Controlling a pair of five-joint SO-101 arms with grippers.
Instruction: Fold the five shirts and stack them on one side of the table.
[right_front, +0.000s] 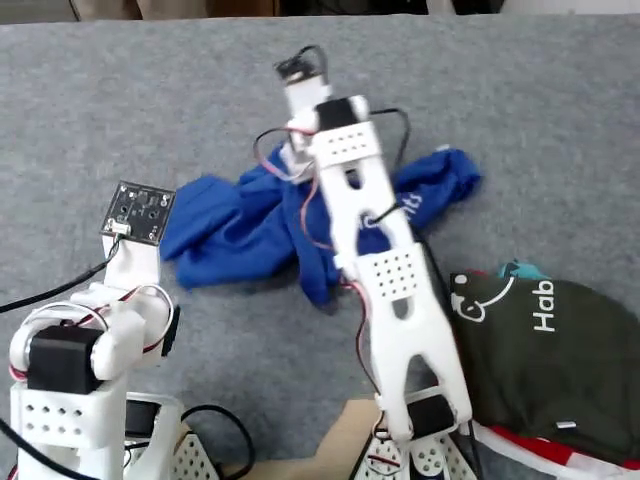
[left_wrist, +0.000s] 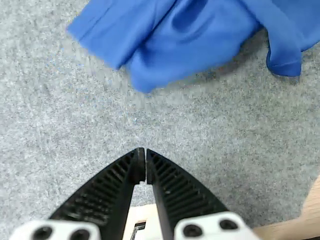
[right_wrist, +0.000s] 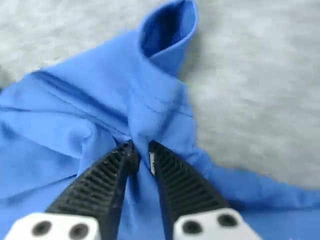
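1. At 6 o'clock, on the near table edge: wooden board (right_front: 335, 440) under the base of the right arm (right_front: 385, 270)
2. At 7 o'clock: left arm (right_front: 75, 360), folded up close to its own base, black camera board (right_front: 138, 213) at its far end
3. Over bare grey table cover (right_front: 120, 100): left gripper (left_wrist: 145, 160), fingers (left_wrist: 112, 192) clenched tip to tip, nothing between them
4. At 4 to 5 o'clock, by the right-hand edge: dark green shirt (right_front: 560, 360) in a rounded heap, white print uppermost; red and white cloth (right_front: 525, 445) poking out from under it on the 6 o'clock side; a scrap of teal cloth (right_front: 522, 269) at its 12 o'clock edge
5. Right arm laid out from 6 o'clock toward 12 o'clock, crossing above the middle of the table
6. About the table's centre, a little toward 12 o'clock: blue shirt (right_front: 230, 230), crumpled and unfolded, one broad lobe toward 9 o'clock, a sleeve out toward 2 o'clock, a narrow tail toward 6 o'clock; near the dark green shirt but apart from it, grey cover between
7. Beyond the left gripper's tips: the 9 o'clock lobe of the blue shirt, apart from them, grey cover between
8. Farthest out, under the right arm's end: right gripper (right_wrist: 141, 152) down on the blue shirt, fingers nipped onto a raised pleat of the blue cloth, creases drawn in toward the tips
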